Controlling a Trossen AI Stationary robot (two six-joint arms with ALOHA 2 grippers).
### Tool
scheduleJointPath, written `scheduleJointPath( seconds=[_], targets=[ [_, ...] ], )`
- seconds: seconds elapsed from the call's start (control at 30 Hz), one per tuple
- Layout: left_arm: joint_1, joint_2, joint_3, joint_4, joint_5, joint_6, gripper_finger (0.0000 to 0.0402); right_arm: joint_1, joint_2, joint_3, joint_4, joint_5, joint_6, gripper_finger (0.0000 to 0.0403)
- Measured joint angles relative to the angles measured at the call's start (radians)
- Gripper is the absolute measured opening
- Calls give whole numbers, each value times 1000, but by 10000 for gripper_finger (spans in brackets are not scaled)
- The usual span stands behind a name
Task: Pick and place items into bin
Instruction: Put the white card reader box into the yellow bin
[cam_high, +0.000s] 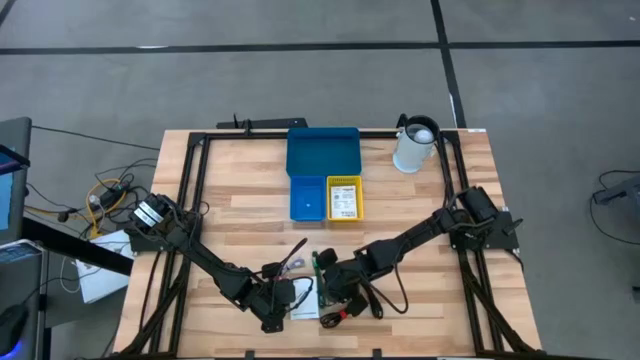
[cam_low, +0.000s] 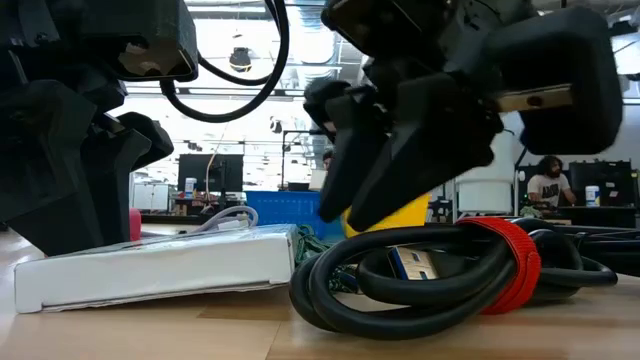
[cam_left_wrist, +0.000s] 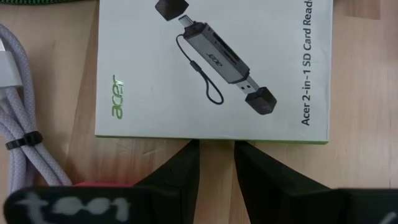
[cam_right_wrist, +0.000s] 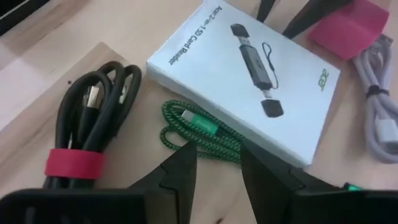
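A white printed card-reader box lies flat on the table near its near edge, also in the right wrist view. My left gripper is open by a narrow gap, its tips at the box's edge. My right gripper is open and hangs over a coiled green braided cable. A black cable coil with a red band lies beside it. A grey cord and a pink-red block lie by the box. The bin sits toward the far edge, with a small blue bin and a yellow one. My left gripper's fingertips stand at the long edge of the white box, one on each side of a short stretch of it. I cannot tell whether they touch it. The box lies flat on the table.
A white pitcher stands at the far right of the table. Black frame rails run along the left and right sides. Both arms crowd the near middle, close together. Bare wood lies between the items and the bins.
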Motion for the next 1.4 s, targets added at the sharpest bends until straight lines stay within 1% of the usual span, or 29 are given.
scheduleJointPath(
  seconds=[0.43, 0.67, 0.73, 0.83, 0.93, 1.0, 1.07, 1.23, 1.4],
  targets=[
    [5, -1, 0, 0, 0, 0, 95, -11, 0, 20, 4, 3, -220, 118],
    [20, -2, 1, 0, 0, 8, 95, -12, 3, 20, 12, 87, -313, 118],
    [21, -2, 1, 0, 0, 8, 95, -13, 17, 21, 23, 106, -314, 118],
    [21, -2, 1, 0, 0, 8, 95, -13, 22, 19, 13, 106, -314, 118],
    [21, -2, 1, 0, 4, 9, 95, -13, 56, 23, 47, 105, -306, 118],
    [22, -2, 1, 0, 3, 9, 95, -11, 66, 26, 66, 122, -312, 118],
    [23, -2, 1, -1, 7, 13, 95, -11, 87, 39, 81, 108, -306, 118],
    [28, -5, 1, -3, 19, 21, 95, -11, 125, 85, 52, 112, -306, 118],
    [30, -4, 1, -1, 15, 21, 95, -7, 118, 112, -42, 157, -296, 118]
  ],
)
